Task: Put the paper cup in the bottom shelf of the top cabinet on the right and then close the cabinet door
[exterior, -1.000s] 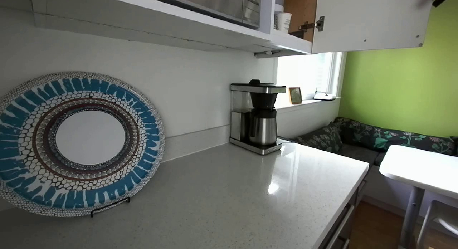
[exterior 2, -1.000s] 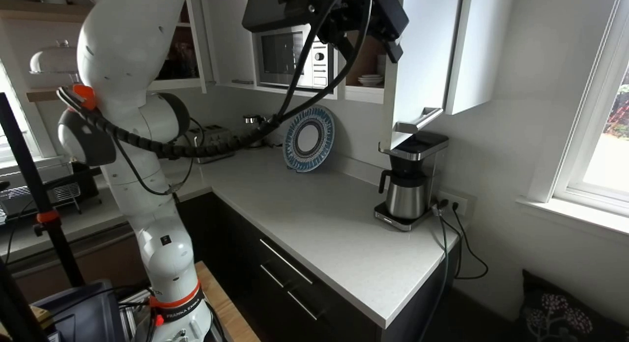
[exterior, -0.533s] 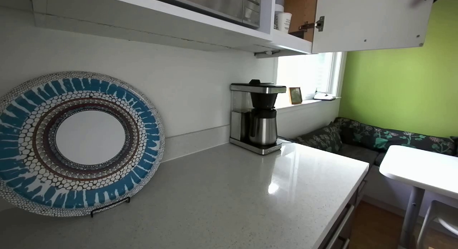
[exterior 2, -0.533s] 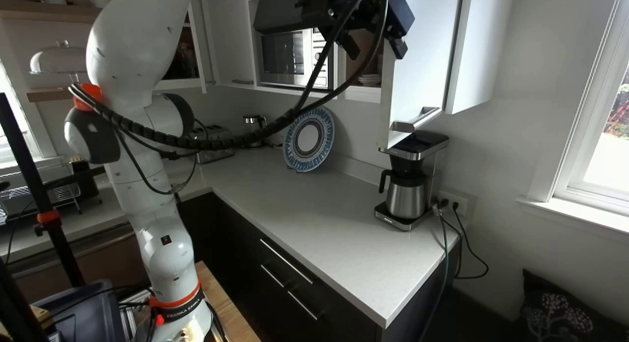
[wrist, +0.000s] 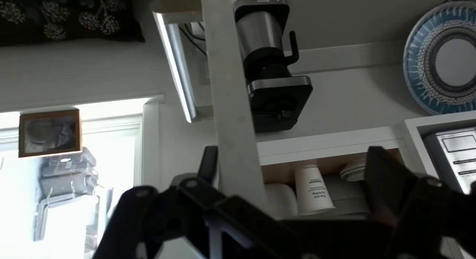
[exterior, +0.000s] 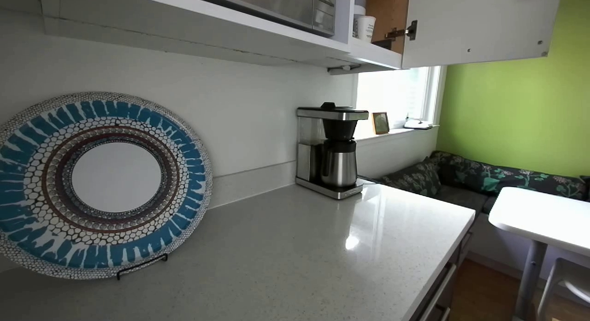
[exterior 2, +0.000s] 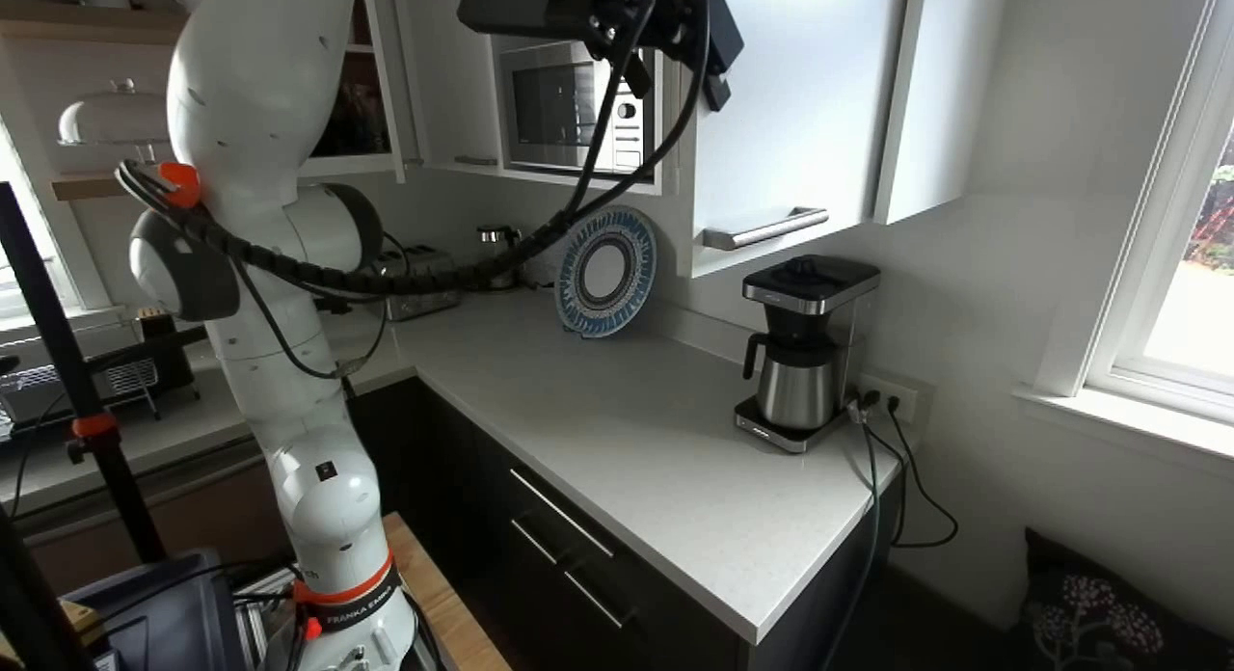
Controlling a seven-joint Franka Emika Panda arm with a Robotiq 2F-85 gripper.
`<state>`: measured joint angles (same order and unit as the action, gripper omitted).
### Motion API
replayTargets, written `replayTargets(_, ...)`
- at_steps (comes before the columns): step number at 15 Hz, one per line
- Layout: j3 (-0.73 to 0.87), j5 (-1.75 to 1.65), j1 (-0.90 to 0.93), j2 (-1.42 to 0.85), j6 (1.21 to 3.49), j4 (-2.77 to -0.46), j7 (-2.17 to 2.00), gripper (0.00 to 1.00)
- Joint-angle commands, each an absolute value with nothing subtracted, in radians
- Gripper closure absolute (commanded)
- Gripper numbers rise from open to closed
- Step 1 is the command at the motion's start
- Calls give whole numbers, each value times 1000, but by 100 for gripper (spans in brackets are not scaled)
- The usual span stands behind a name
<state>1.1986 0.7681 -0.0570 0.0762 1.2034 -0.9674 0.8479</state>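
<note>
The white paper cup (exterior: 366, 29) stands upright on the bottom shelf of the top cabinet (exterior: 375, 53). In the wrist view, which is upside down, the cup (wrist: 314, 190) has its narrow base on the brown bottom shelf (wrist: 280, 171). The cabinet door (exterior: 479, 26) is partly open; in an exterior view the door (exterior 2: 786, 93) hides the cup. My gripper (exterior 2: 678, 85) is open and holds no cup. In the wrist view the door's free edge (wrist: 238, 84) passes between the fingers of my gripper (wrist: 293, 151), close to one finger; contact cannot be told.
The door's metal handle (exterior 2: 766, 229) sticks out from its lower part. A stack of dishes (wrist: 353, 170) and a rounded white item (wrist: 280, 201) flank the cup. A microwave (exterior 2: 559, 102) sits beside the cabinet. The coffee maker (exterior 2: 798, 362) and patterned plate (exterior 2: 607, 271) stand on the counter below.
The door has swung toward closed; its free edge has moved left in an exterior view and covers the cabinet opening there. My gripper has moved left with it, after a small rightward move.
</note>
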Motion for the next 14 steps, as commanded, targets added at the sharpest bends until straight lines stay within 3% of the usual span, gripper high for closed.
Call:
replayTargets(1,1183,800,-36,79,1117,-890,747,0)
replayTargets(14,1000,850,10,98,1039,-758,393,0)
